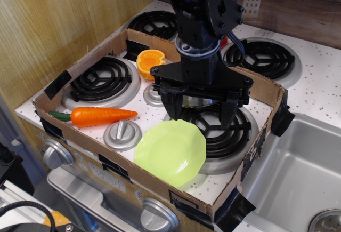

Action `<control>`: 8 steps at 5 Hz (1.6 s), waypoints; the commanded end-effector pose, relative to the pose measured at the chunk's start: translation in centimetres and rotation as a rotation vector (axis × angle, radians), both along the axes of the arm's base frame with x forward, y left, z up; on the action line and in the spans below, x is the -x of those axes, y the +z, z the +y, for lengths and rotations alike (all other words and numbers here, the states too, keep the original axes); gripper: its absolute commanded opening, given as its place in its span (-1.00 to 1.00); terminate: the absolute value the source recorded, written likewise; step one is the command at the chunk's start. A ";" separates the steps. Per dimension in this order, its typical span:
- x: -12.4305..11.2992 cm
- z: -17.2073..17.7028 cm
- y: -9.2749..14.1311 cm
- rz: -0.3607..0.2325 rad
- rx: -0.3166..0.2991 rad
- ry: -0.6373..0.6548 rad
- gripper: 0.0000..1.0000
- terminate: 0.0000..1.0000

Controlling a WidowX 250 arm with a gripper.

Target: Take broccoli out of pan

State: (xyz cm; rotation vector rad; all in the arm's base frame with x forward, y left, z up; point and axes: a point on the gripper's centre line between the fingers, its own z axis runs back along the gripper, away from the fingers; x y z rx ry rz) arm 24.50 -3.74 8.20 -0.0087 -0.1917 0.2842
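My gripper (200, 109) hangs over the right front burner with its two black fingers (171, 105) spread wide, so it is open. Between the fingers shows a sliver of the shiny steel pan (198, 102); the gripper body hides most of it. The fingers stand either side of the pan at about rim height. The broccoli is hidden; I see no light-green lumpy piece anywhere, and the pan's inside is covered by the gripper.
A low cardboard wall (85, 152) rings the stove top. Inside are an orange half (150, 62), a carrot (101, 116), a lime-green plate (170, 152) just in front of the gripper, and two grey stove knobs (122, 134) (153, 96). A steel sink (298, 173) lies right.
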 end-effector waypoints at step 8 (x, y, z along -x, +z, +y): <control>-9.1 5.0 4.0 -0.094 -0.098 -0.129 1.00 -1.00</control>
